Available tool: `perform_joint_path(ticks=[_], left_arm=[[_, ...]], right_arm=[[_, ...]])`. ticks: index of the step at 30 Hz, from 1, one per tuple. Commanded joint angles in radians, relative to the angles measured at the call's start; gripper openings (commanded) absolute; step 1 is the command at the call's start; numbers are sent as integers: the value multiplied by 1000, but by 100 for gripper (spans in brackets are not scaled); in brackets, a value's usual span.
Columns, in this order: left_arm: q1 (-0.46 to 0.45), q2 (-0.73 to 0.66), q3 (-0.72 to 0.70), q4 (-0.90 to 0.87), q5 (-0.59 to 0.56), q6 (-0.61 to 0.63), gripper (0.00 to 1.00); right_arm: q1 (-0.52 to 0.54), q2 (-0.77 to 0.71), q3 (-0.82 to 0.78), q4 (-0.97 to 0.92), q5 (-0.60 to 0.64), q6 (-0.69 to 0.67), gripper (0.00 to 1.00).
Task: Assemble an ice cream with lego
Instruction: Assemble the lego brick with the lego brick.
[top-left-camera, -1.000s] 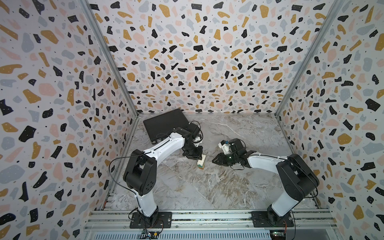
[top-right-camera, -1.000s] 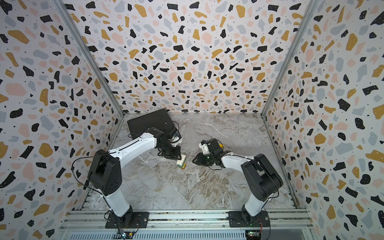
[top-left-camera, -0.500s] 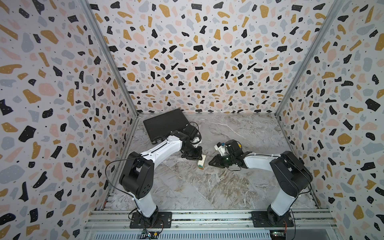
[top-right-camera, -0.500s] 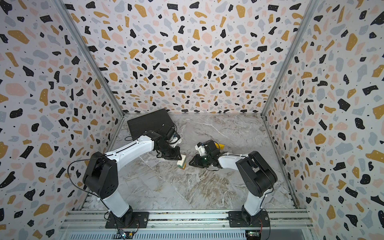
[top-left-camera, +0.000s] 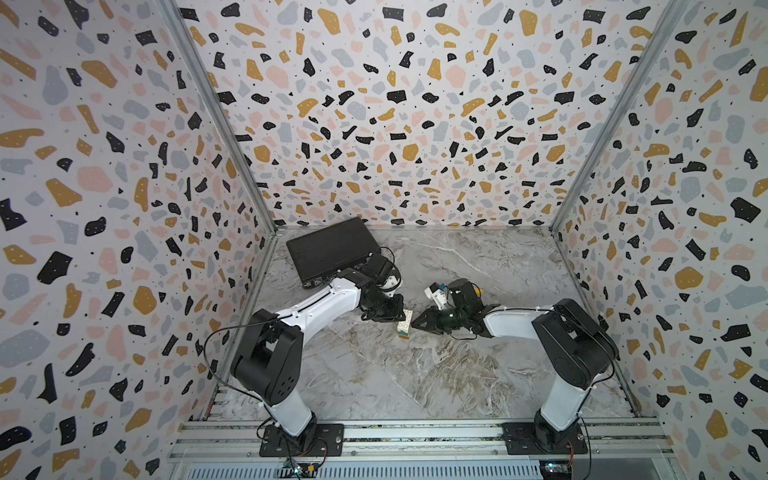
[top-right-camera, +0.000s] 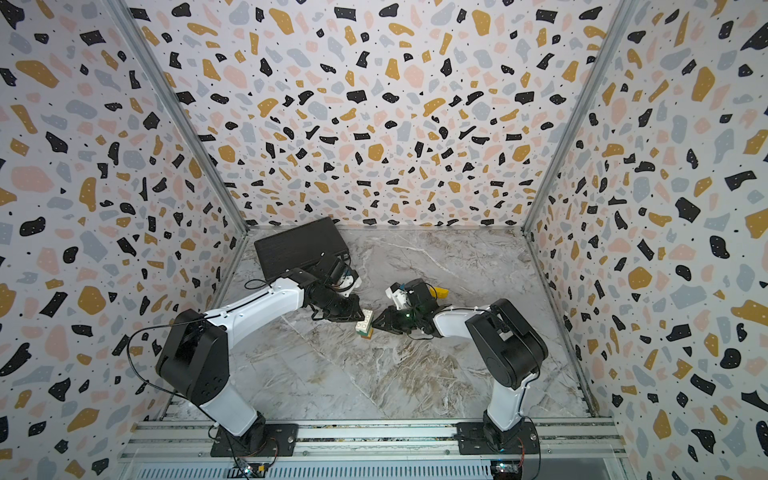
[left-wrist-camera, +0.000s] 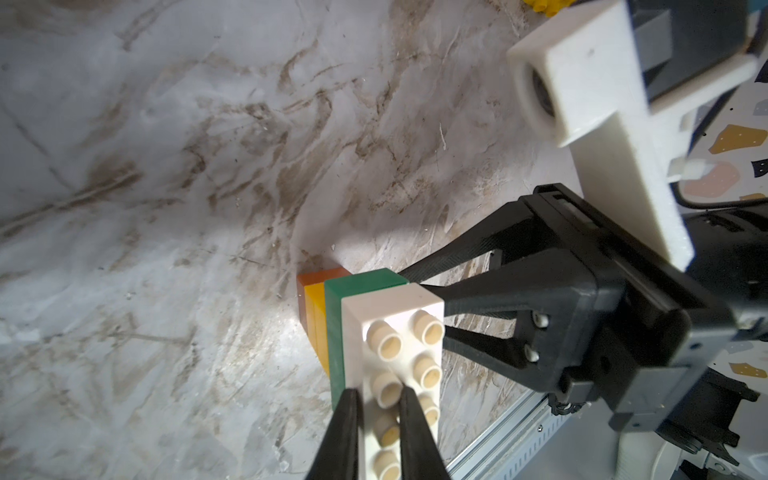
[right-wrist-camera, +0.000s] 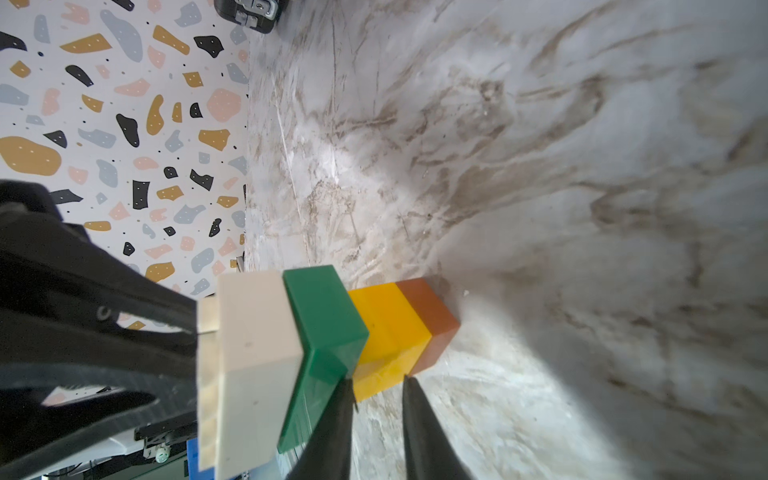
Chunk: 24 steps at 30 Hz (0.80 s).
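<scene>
The ice cream (top-left-camera: 404, 325) stands on its orange-brown end near the middle of the marble bench (top-left-camera: 415, 374). Above that end come yellow and green layers and a white brick, studs uppermost. The left claw (left-wrist-camera: 378, 390) reaches in from the black case (top-left-camera: 328, 249) side. It is closed onto the white brick's top, its two fingers pinching a row of studs. The right claw (right-wrist-camera: 378, 380) meets the stack from the opposite side, low down. Its fingers are a narrow gap apart, with the yellow layer between their tips. Whether they press it, I cannot tell. A loose yellow brick (top-right-camera: 440, 293) lies behind the right arm.
</scene>
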Motion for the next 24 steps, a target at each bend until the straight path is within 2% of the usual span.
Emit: perform_joint_path(ticks=[1, 9, 16, 24], left_arm=[[-26, 80, -45, -94, -50, 6, 16], [-37, 136, -4, -154, -95, 32, 18], [-37, 137, -22, -153, -111, 36, 18], [-36, 132, -51, -128, -106, 21, 17]], right_arm=[[12, -1, 27, 12, -20, 4, 24], [17, 4, 46, -45, -2, -23, 24], [17, -65, 39, -129, 88, -90, 26], [17, -47, 43, -117, 68, -77, 27]])
